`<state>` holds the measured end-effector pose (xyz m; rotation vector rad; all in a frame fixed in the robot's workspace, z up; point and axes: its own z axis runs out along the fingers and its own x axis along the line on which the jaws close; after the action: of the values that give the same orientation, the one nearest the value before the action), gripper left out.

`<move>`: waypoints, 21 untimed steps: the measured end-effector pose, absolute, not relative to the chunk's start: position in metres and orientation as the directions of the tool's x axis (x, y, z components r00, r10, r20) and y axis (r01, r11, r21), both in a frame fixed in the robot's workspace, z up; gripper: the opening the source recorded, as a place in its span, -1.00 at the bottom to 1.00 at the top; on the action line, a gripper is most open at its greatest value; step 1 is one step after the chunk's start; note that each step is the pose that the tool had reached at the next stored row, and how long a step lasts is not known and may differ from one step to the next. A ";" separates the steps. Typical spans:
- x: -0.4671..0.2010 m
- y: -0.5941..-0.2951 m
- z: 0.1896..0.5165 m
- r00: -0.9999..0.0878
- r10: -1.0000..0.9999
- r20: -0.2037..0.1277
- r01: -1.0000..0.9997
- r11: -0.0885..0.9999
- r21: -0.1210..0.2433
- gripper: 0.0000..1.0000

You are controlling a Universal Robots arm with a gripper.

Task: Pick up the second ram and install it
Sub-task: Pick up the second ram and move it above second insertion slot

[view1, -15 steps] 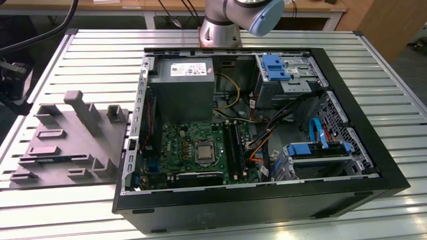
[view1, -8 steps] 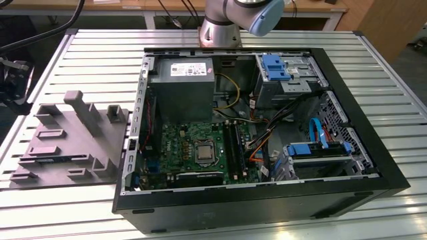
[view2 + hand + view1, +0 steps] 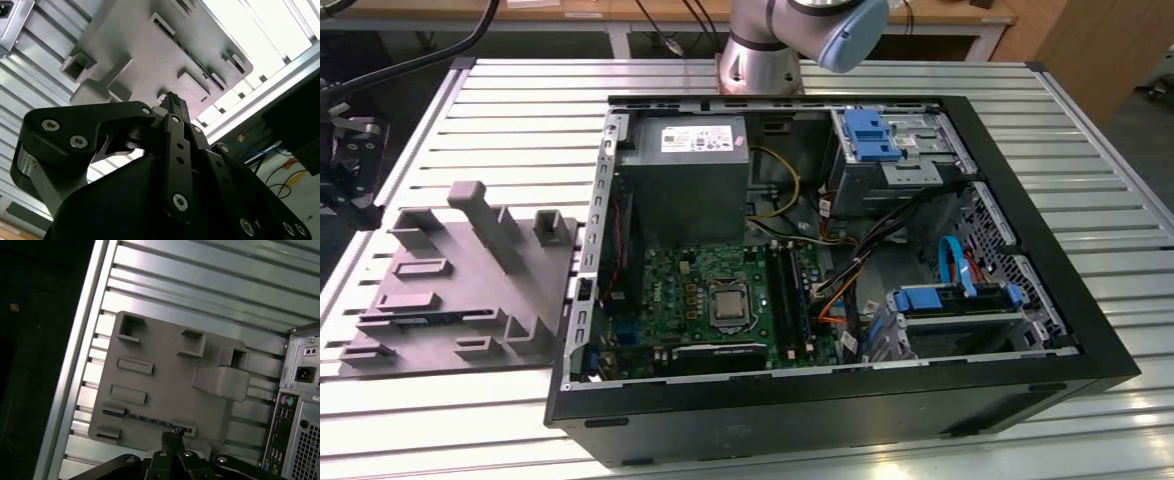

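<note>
Above the grey fixture (image 3: 165, 385), at 9 o'clock from the computer case (image 3: 854, 400) in the exterior view, the gripper (image 3: 172, 436) hovers, fingers together, empty. The second ram (image 3: 150, 420) lies slotted there; pickup and installation remain.

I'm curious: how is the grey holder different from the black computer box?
The grey holder is low, with blocks sticking up; the black computer box is much bigger and deep. The holder carries a thin ram stick; the box is full of boards and cables. Both lie on the slatted table.
</note>
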<state>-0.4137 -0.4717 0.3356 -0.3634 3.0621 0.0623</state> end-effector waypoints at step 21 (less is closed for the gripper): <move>-0.414 -0.472 0.331 -0.813 -0.579 -0.061 -0.581 0.813 0.031 -0.80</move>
<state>-0.4137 -0.4717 0.3312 -0.9425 2.9453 0.0742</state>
